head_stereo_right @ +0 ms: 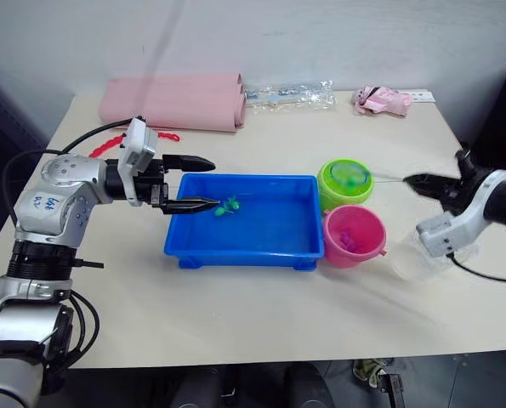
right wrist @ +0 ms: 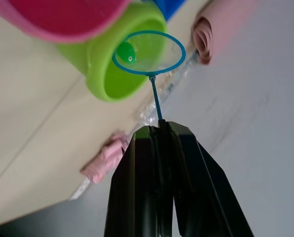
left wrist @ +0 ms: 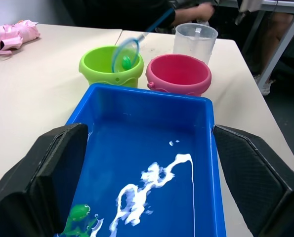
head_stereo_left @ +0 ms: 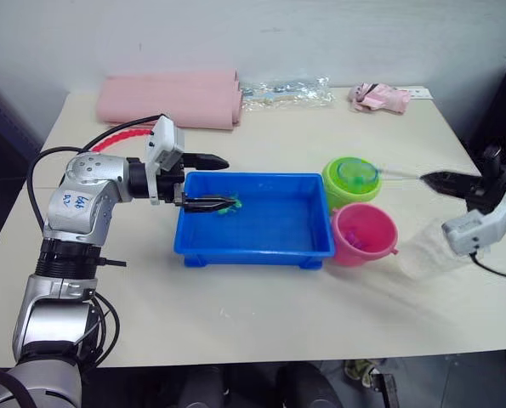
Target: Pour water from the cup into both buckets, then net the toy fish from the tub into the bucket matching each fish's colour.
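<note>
Nearest us, the left end effector (head_stereo_left: 208, 181) hangs over the left end of the tub (head_stereo_left: 254, 248), its black fingers spread and gripping nothing. Just beneath them a green fish (left wrist: 76, 220) lies on the tub's wet floor. We judge it very light, hard and slick, so scooping from under suits it better than pinching. The tub is a shallow, rigid blue plastic tray with a rim, glossy where water pools.

Beside the tub's right end stand the pink bucket (head_stereo_left: 364, 235) and, behind it, the green bucket (head_stereo_left: 350, 181), both smooth round plastic pails. The clear cup (left wrist: 194, 42) sits on the pale worktop (head_stereo_left: 261, 323) just right of the pink one.

Further right, the right end effector (right wrist: 160, 129) is clenched on the thin handle of the net (right wrist: 148, 52). The blue hoop hovers over the green bucket with another green fish (right wrist: 125, 52) in its mesh. We judge the net featherlight and somewhat springy, best held well back on the handle and tipped gently.
</note>
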